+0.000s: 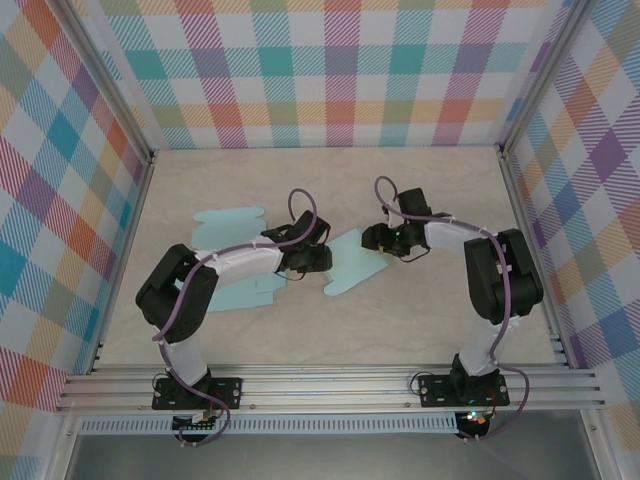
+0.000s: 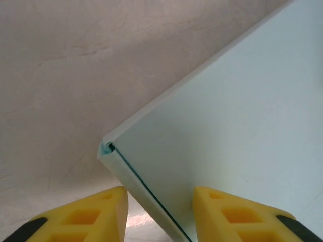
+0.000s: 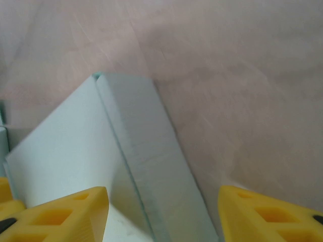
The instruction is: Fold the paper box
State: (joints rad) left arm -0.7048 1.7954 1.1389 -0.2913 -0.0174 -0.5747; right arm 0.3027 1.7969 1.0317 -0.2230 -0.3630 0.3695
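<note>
The paper box is a pale teal cut-out lying partly flat on the table, with flaps spread to the left. My left gripper is at the left side of the raised middle panel. In the left wrist view the box's folded corner edge runs down between the yellow fingers, and a gap shows beside the left one. My right gripper is at the panel's right side. Its fingers stand wide on either side of a folded flap without touching it.
The beige table is walled by checked panels at the back and both sides. An aluminium rail runs along the near edge at the arm bases. More teal flaps lie under the left arm.
</note>
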